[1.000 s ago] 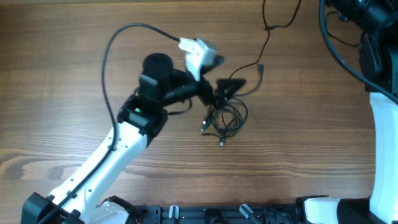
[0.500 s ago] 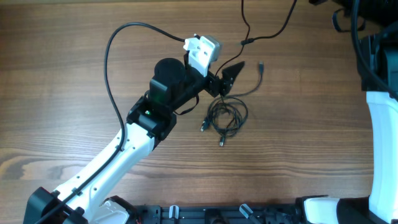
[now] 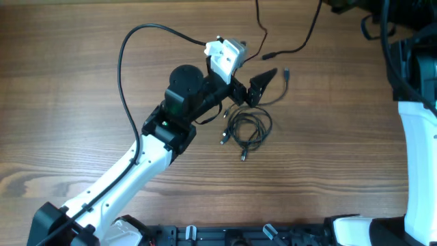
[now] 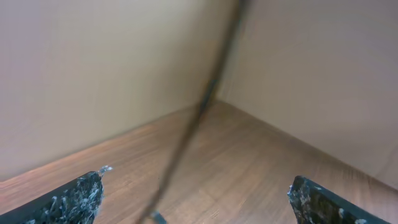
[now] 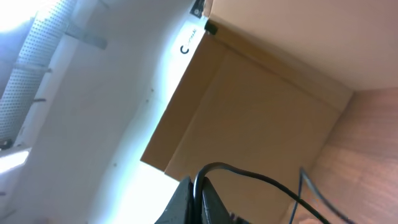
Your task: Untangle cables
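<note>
A small coil of thin black cables [image 3: 249, 128] lies on the wooden table, with a loose strand running up to a plug end [image 3: 285, 72]. My left gripper [image 3: 254, 85] is open beyond the coil and holds nothing. In the left wrist view its fingers [image 4: 199, 202] are wide apart, with a blurred cable strand [image 4: 196, 121] hanging between them. Another cable [image 3: 265, 53] hangs in two strands from the top edge. My right gripper [image 5: 200, 196] is shut on this cable [image 5: 249, 174]; in the overhead view it is mostly beyond the top edge.
The left arm [image 3: 136, 164] reaches in from the bottom left, with its thick black wire [image 3: 123, 75] arching over the table. The right arm's white base [image 3: 416, 137] stands at the right edge. Cardboard walls [image 4: 298, 74] border the table.
The hanging cable strands have shifted left, and one still runs down behind my left gripper towards the coil. My left gripper has barely moved and is still beyond the coil.
</note>
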